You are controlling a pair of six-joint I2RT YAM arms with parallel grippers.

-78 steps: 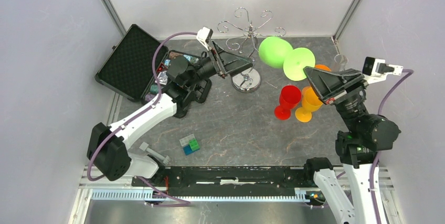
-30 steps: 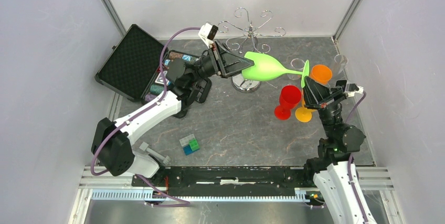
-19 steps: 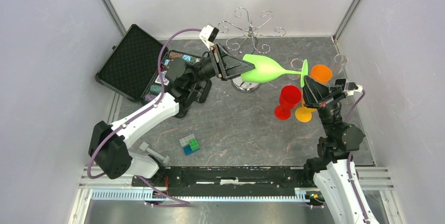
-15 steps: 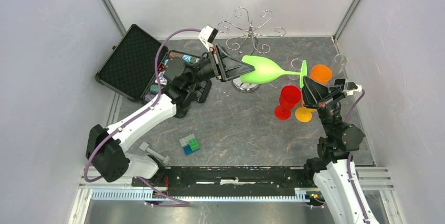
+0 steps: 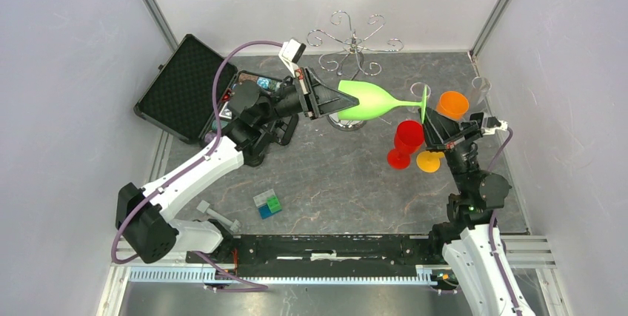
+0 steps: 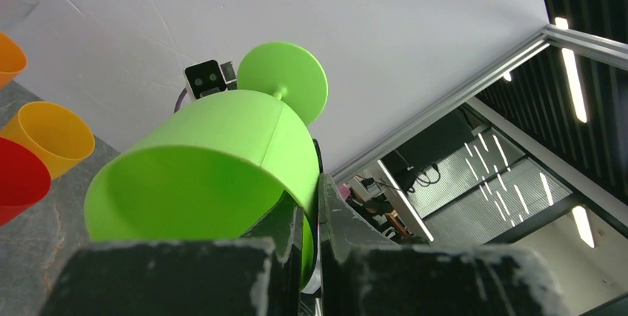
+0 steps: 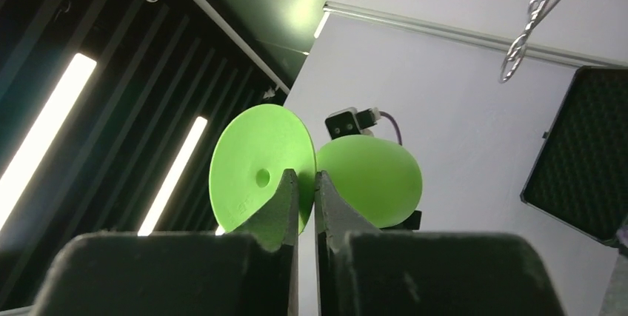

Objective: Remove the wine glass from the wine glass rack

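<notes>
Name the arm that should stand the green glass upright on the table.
Left, probably. The left end effector pinches the green glass by its bowl rim, leaving the foot free to land on the table; the right end effector clamps the foot itself.

green wine glass (image 5: 370, 100): smooth opaque plastic | wine glass rack (image 5: 355, 48): shiny silver metal wire, mirrored base | tabletop (image 5: 326, 175): matt dark grey, stone-like mottling | case lining (image 5: 181, 83): black dimpled foam | left gripper fingers (image 6: 170, 279): matt black, scuffed

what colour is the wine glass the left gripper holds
The wine glass is lime green, clearest in the left wrist view.
</notes>
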